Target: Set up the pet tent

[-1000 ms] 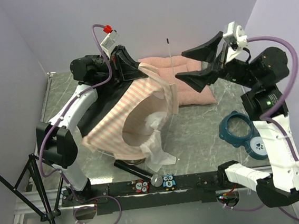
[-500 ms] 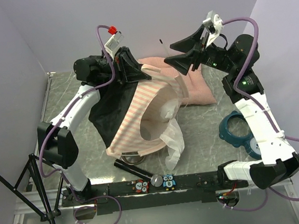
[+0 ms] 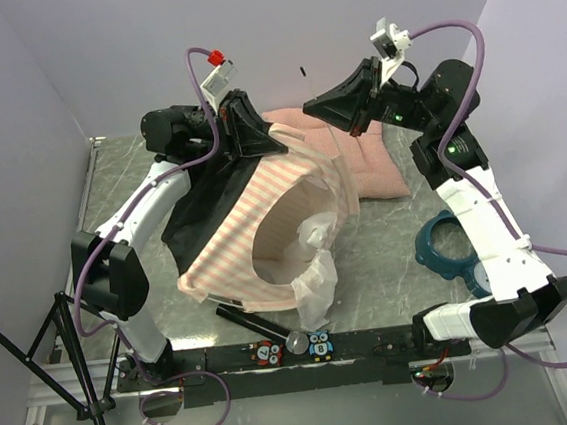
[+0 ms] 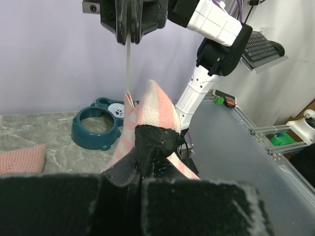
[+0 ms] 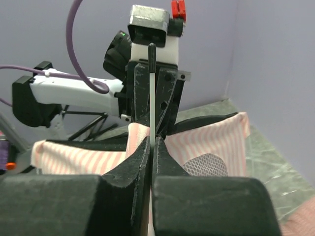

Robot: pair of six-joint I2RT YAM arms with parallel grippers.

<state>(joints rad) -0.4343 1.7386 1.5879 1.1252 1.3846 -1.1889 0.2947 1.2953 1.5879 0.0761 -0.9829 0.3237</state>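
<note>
The pet tent [image 3: 265, 224], pink-and-white striped with a black floor and white mesh, hangs half-raised over the middle of the table. My left gripper [image 3: 265, 140] is shut on a black-edged corner of the tent [image 4: 153, 145], held up at the back. Right beside it, my right gripper [image 3: 316, 107] is shut on a thin white pole [image 5: 152, 103] that stands out of the tent's top, its black tip up [image 3: 302, 70]. In the right wrist view the striped fabric [image 5: 216, 135] and mesh [image 5: 206, 164] lie just beyond my closed fingers.
A pink quilted cushion [image 3: 371, 159] lies at the back right, partly under the tent. A teal double pet bowl [image 3: 455, 246] sits at the right. A black rod [image 3: 257, 323] and two owl timers [image 3: 319, 345] lie by the front rail. Walls close in at the back and sides.
My right gripper swung left to the tent's top and shut on the white pole. The tent's fabric swayed and settled while the left gripper kept its grip.
</note>
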